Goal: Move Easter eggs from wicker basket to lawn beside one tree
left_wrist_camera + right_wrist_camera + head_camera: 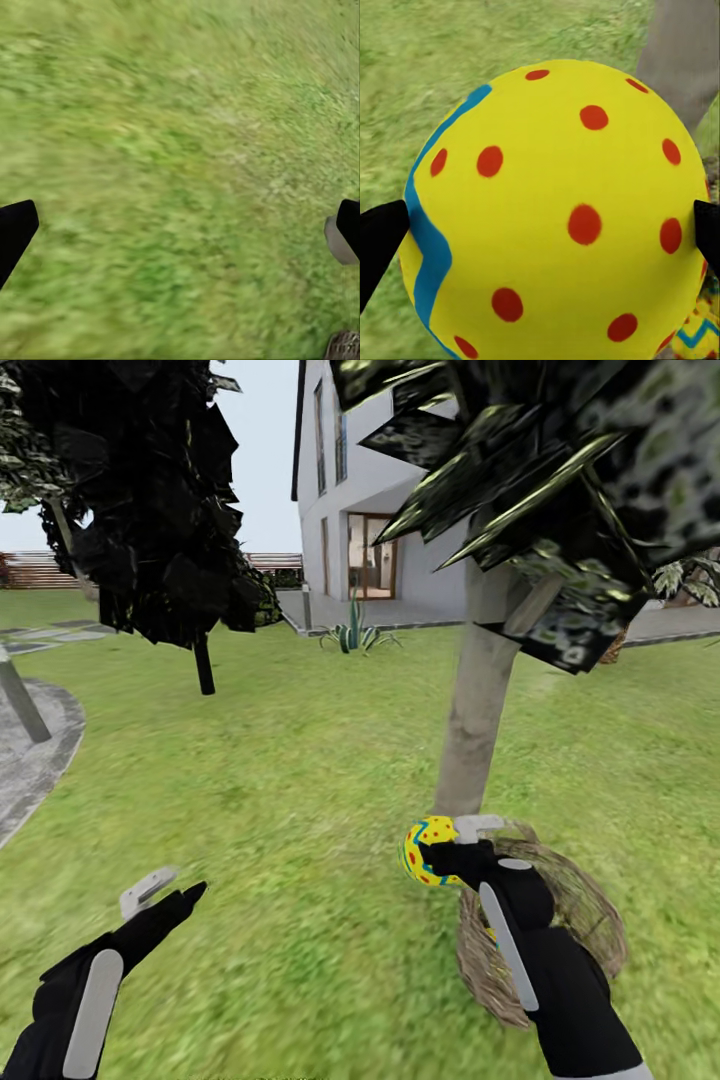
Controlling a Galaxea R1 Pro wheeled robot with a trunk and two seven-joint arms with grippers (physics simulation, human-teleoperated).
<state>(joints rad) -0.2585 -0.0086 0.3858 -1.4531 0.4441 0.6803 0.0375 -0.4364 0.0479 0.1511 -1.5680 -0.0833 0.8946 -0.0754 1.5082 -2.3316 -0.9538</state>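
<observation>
Mottled bright green lawn. Straight pale grey-beige tree trunk, right of centre. Brown woven-twig wicker basket, just in front of the trunk's foot, near right. Right gripper clamped on a yellow Easter egg with blue zigzag and red dots, held at the basket's left rim. Left gripper, fingers apart, over grass, near left.

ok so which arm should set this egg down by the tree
The right. The right gripper already holds an Easter egg above the wicker basket, beside the tree trunk. The left gripper is open, over bare lawn.
</observation>
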